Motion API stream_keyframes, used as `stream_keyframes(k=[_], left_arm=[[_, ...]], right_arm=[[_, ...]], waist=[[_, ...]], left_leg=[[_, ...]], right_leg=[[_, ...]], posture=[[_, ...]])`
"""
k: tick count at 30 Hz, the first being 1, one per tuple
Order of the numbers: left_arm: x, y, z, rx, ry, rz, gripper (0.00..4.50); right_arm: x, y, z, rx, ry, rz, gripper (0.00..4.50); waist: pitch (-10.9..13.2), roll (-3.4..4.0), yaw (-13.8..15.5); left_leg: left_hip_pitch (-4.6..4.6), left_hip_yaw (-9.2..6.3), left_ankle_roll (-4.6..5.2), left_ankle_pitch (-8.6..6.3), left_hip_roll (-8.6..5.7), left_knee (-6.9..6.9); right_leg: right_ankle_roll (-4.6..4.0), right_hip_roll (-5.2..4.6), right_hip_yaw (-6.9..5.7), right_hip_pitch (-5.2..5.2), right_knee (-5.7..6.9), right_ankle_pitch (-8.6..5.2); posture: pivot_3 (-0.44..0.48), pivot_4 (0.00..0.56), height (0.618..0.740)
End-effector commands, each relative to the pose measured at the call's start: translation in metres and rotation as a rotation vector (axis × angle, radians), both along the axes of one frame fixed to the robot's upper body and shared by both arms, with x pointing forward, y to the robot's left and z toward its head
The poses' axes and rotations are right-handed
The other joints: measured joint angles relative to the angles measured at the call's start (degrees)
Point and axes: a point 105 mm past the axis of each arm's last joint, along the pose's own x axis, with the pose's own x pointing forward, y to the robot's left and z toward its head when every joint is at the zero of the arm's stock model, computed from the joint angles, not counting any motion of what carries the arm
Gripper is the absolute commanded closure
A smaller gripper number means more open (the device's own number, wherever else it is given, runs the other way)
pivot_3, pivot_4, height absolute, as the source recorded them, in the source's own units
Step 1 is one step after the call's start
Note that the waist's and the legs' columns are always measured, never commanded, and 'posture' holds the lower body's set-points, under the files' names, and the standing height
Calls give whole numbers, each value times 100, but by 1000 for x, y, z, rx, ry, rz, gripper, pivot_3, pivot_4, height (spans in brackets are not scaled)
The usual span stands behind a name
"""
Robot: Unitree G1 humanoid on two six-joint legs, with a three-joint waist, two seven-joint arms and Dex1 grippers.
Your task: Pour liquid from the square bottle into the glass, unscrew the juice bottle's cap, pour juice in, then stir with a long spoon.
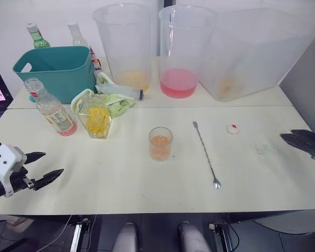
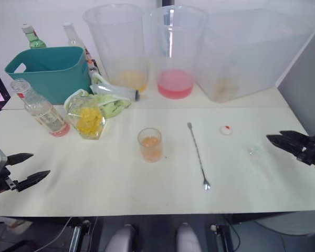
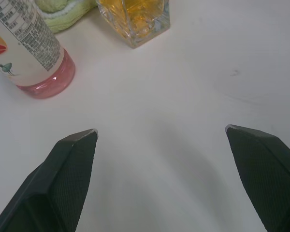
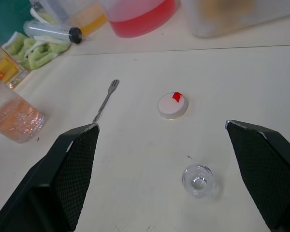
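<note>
Glass [image 1: 160,143] sits mid-desk for you, a small ribbed clear tumbler part-filled with orange-pink liquid [image 1: 160,149]. Your desk [image 1: 121,178] is a pale cream, smooth top against a white wall. Going by size: three huge frosted plastic buckets [image 1: 125,44] at twelve o'clock, a teal bin [image 1: 56,71] at ten, then the slim labelled juice bottle [image 1: 51,109], uncapped, and the faceted square bottle [image 1: 97,119] at ten o'clock of the glass. Thin steel long spoon [image 1: 206,152] lies flat at three o'clock; the white cap [image 1: 232,128] beyond it. Your left hand [image 1: 44,168] and right hand [image 2: 277,139] both hang spread, empty.
</note>
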Motion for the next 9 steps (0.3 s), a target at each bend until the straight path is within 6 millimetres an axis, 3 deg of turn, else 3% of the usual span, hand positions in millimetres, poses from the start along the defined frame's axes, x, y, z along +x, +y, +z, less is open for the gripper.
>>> stream_keyframes(k=[1,3,9], left_arm=[[-1,4,0,7,-16,21,0],[0,8,-3,-1,-19,44,0],[-2,4,-16,-64,33,68,0]], right_arm=[[-7,-4,-9,-159,-98,36,66],[-11,-4,-20,-280,-158,54,66],[-6,-2,-25,-318,-221,53,66]], waist=[[0,-1,-8],[0,-1,-8],[-1,0,-11]], left_leg=[[11,2,0,0,0,-2],[20,3,0,0,0,-4],[26,3,-1,0,-2,-5]], right_leg=[[2,-1,1,12,-6,-1],[4,-1,1,22,-14,-3],[3,-3,4,24,-5,-3]], posture=[[0,150,733],[0,150,733],[0,150,733]])
